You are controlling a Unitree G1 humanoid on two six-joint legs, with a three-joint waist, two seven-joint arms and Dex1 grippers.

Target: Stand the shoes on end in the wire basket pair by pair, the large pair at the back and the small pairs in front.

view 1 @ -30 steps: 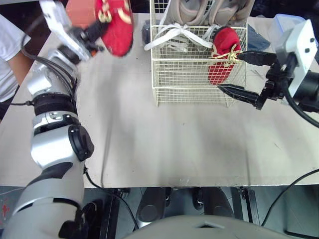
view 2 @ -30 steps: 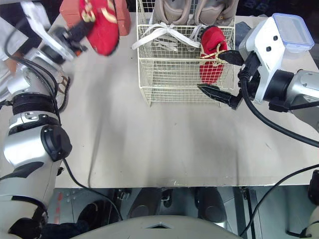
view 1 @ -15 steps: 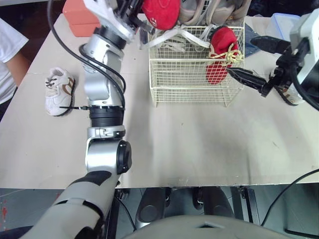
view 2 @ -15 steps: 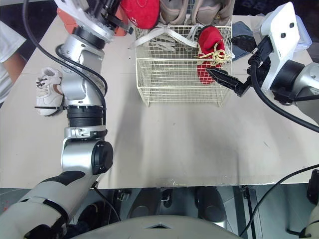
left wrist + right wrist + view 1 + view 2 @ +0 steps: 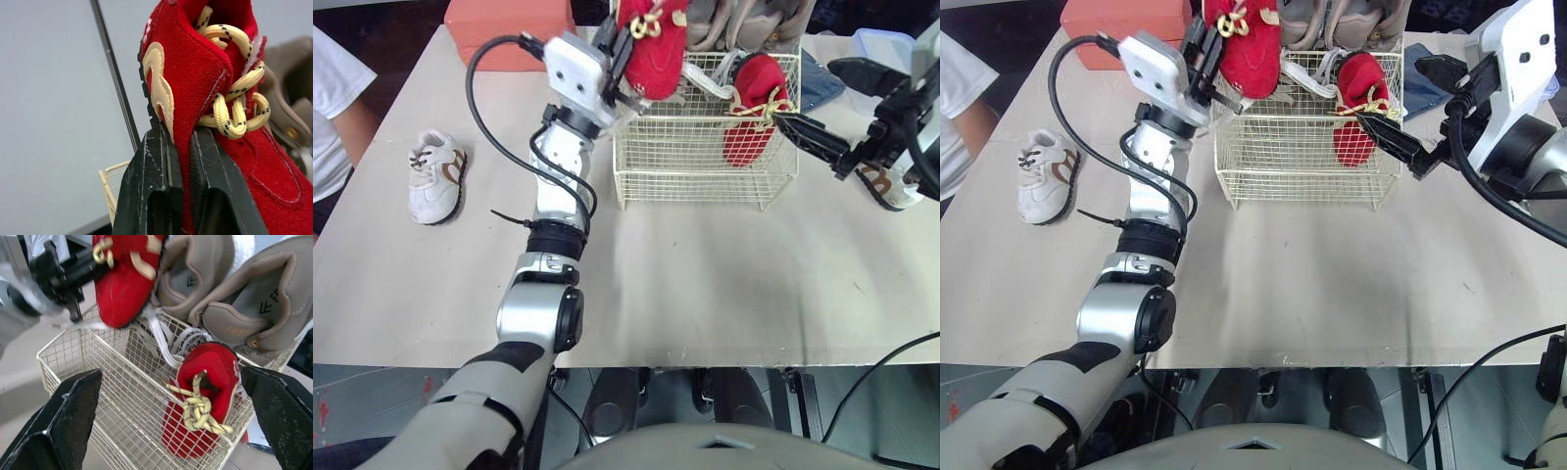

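Left gripper (image 5: 182,139) clamps shut on the red shoe (image 5: 651,39), which hangs roughly upright over the wire basket's (image 5: 705,166) front-left corner, so its slot likely lies straight below, left of the upright mate (image 5: 752,113); right gripper (image 5: 801,90) gapes empty beside the basket.

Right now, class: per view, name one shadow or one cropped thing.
Left eye view: the wire basket casts a soft shadow on the table in front. Right wrist view: the top edge crops the grey shoes. Left wrist view: the red shoe in the left gripper overruns the frame.
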